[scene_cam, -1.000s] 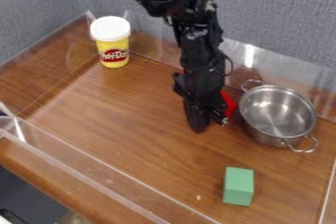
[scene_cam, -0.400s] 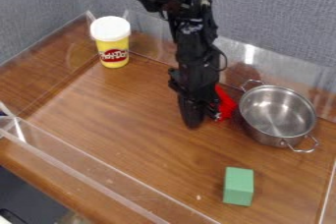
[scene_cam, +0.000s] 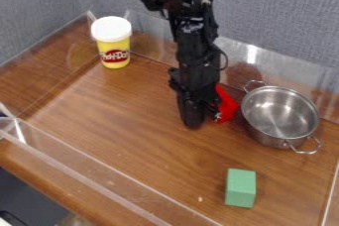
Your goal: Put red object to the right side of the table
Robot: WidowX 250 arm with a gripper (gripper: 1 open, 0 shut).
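Right, the black robot arm [scene_cam: 188, 22] reaches down from the back edge of the tabletop [scene_cam: 113, 121], and its gripper [scene_cam: 196, 117] is low over the wood, a little to the back-right of the tabletop's middle. Whether the gripper stands wide or narrow, or has hold of anything, I cannot tell, since its dark parts overlap one another and cover the spot where the fingers would meet. The red object [scene_cam: 227, 104] lies directly beside the gripper, between it and the steel pot [scene_cam: 279, 116], toward the back edge and right of the tabletop's middle. Only part of its bright red surface shows past the black parts; whether gripper and block touch is unclear. The pot, with a wire handle on its rear rim and another on its front rim, sits close to the right edge. Nearer the front right corner stands a green block [scene_cam: 240, 187]. Over by the back left part of the tabletop is a yellow tub [scene_cam: 114, 44] with a white lid and a red label. Clear low walls run along the tabletop's edges.
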